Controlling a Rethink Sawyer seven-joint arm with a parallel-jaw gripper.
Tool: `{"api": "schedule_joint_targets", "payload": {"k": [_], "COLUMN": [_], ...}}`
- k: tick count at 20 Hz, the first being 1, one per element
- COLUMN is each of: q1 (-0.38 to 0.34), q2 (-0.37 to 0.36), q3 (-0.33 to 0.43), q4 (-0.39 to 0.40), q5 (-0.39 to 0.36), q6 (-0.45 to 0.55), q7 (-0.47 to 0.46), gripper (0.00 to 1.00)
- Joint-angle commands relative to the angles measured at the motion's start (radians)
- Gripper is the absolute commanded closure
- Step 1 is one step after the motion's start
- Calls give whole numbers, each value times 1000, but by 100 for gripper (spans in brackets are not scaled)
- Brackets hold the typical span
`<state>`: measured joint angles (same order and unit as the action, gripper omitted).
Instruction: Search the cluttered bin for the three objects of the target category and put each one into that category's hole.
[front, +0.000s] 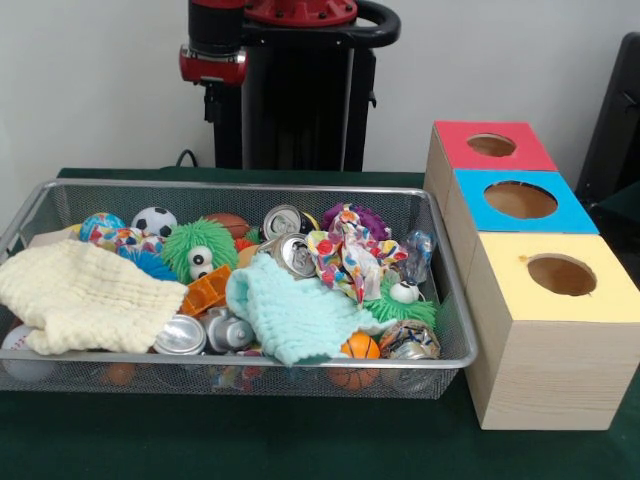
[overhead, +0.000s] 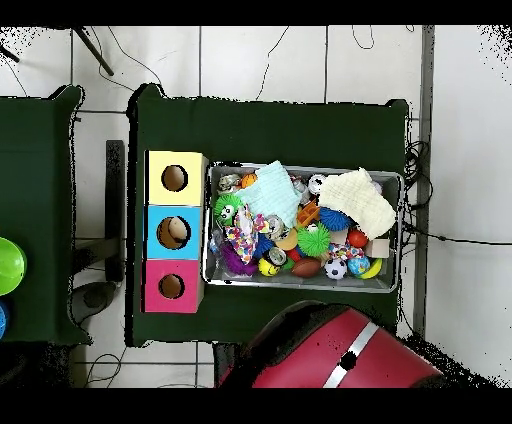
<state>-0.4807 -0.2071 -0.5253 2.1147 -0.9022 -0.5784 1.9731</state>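
Observation:
The silver wire-mesh bin (front: 250, 188) stands on the green table and is full of mixed things; it also shows in the overhead view (overhead: 300, 167). In it lie several crushed cans (front: 292, 256), a cream cloth (front: 80, 295), a mint cloth (front: 285, 312), a patterned cloth (front: 345, 252), a green fuzzy ball with eyes (front: 200, 250), a soccer ball (front: 153, 220) and a small basketball (front: 358, 348). The arm's red and black end (front: 212, 60) hangs behind the middle of the bin's far edge, well above it. Nothing hangs from it.
Three wooden boxes with round holes stand in a row beside the bin: red top (front: 455, 135), blue top (front: 575, 212), yellow top (front: 510, 292). In the overhead view they are yellow (overhead: 155, 178), blue (overhead: 155, 232) and red (overhead: 155, 287). The robot's red body (overhead: 330, 350) fills the bottom.

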Motion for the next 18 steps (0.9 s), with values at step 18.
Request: {"api": "schedule_joint_targets", "payload": {"k": [18], "q1": [-48], "q2": [304], "q3": [78], "q4": [-176], "q5": [94], "q6": [-84], "q7": [51], "gripper": [100]}}
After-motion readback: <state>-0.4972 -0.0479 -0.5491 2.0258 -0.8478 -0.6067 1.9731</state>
